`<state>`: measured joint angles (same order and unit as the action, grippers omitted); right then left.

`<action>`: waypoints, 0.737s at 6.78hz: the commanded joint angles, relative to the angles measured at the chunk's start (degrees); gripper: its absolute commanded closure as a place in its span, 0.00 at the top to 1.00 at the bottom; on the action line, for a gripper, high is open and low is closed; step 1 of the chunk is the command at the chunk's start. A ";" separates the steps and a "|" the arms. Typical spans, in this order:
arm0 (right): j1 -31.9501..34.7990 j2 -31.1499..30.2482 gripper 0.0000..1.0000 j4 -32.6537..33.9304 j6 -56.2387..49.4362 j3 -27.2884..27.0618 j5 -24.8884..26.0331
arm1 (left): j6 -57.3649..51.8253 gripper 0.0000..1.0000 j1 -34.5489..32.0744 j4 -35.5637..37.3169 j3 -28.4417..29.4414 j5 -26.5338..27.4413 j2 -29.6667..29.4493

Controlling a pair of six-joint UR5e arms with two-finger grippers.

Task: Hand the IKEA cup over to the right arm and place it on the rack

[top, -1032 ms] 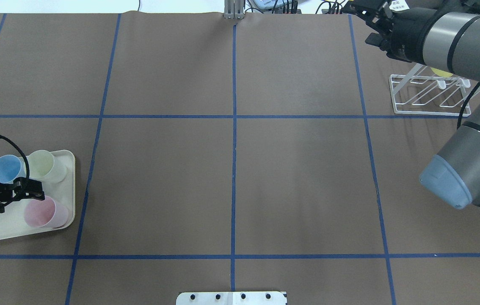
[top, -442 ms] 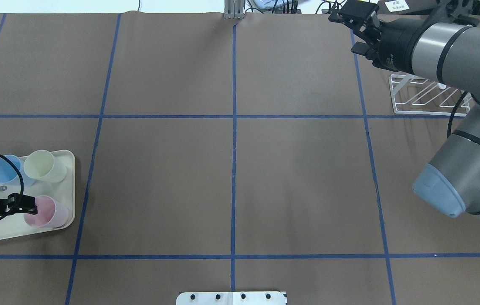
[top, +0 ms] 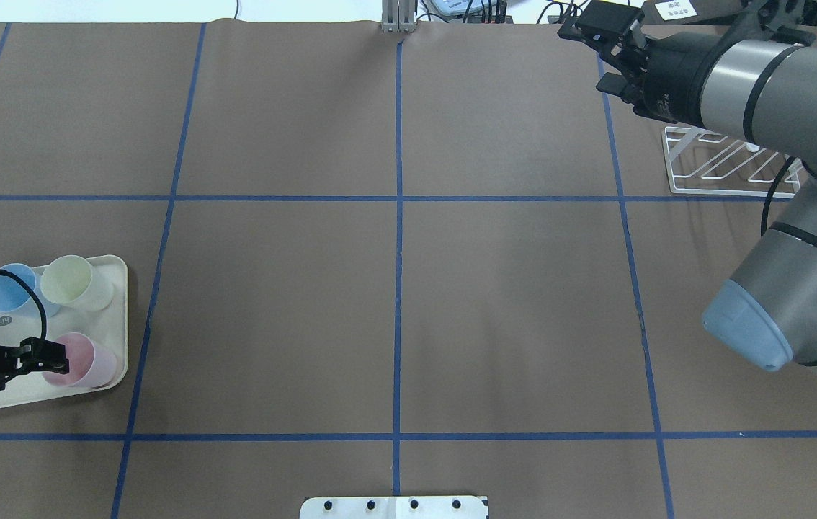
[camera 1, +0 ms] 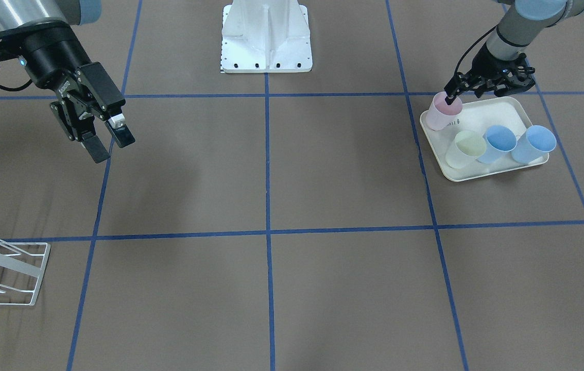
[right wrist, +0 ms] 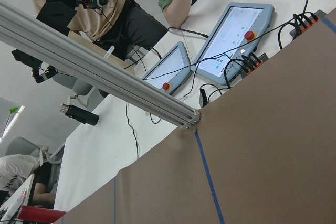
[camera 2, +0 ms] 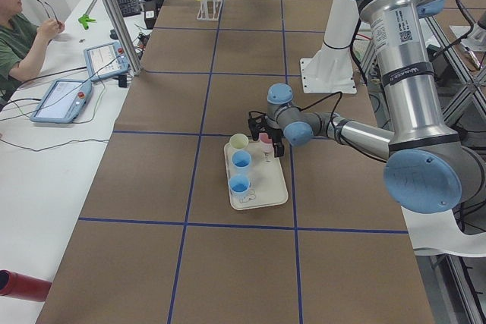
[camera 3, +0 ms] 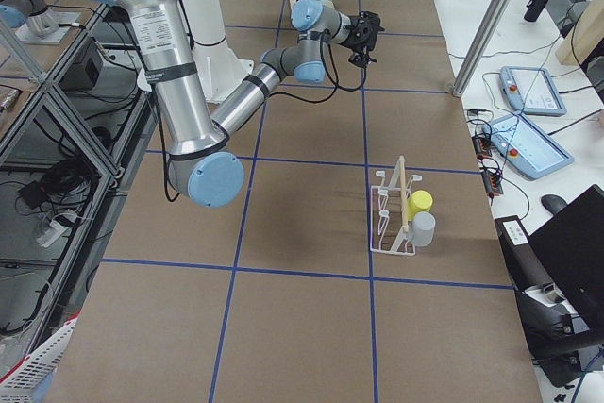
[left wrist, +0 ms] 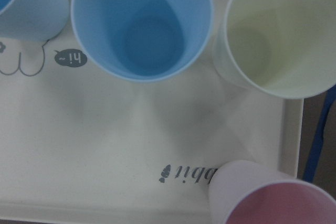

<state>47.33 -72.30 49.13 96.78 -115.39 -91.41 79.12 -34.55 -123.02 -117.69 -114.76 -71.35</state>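
Note:
A pink cup [camera 1: 444, 111] stands on the cream tray [camera 1: 477, 175] with a pale green cup [camera 1: 466, 147] and two blue cups [camera 1: 499, 141]. My left gripper [camera 1: 452, 95] is open at the pink cup's rim, fingertips over its mouth; it also shows in the overhead view [top: 55, 355] beside the pink cup [top: 88, 360]. The left wrist view shows the pink cup [left wrist: 273, 203] at the bottom right, with no fingers in view. My right gripper [camera 1: 112, 148] is open and empty, held above the table to the left of the white wire rack [top: 733, 166].
The rack [camera 3: 396, 214] holds a yellow cup [camera 3: 421, 202] and a grey cup [camera 3: 423, 228]. The robot's white base [camera 1: 266, 36] stands at the table's middle edge. Operators and tablets [right wrist: 231, 30] sit beyond the far edge. Blue tape lines grid the brown table.
My left gripper has moved from between the cups to the pink cup's rim. My right arm has barely moved.

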 commanded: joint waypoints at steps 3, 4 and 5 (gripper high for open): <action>-0.14 -0.04 1.00 -0.09 0.08 -0.01 -0.17 | 0.76 0.00 0.98 0.32 -0.61 -0.11 -0.63; -0.49 -0.04 1.00 -0.17 0.08 -0.09 -0.17 | 4.16 0.00 0.19 0.41 -2.26 -2.98 -0.03; -0.84 -0.04 1.00 -1.31 0.08 0.08 -0.17 | 4.98 0.00 -4.69 0.50 -4.63 -9.02 1.37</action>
<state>46.86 -72.34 48.65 96.85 -115.42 -91.58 82.50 -35.59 -122.64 -120.15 -118.75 -71.08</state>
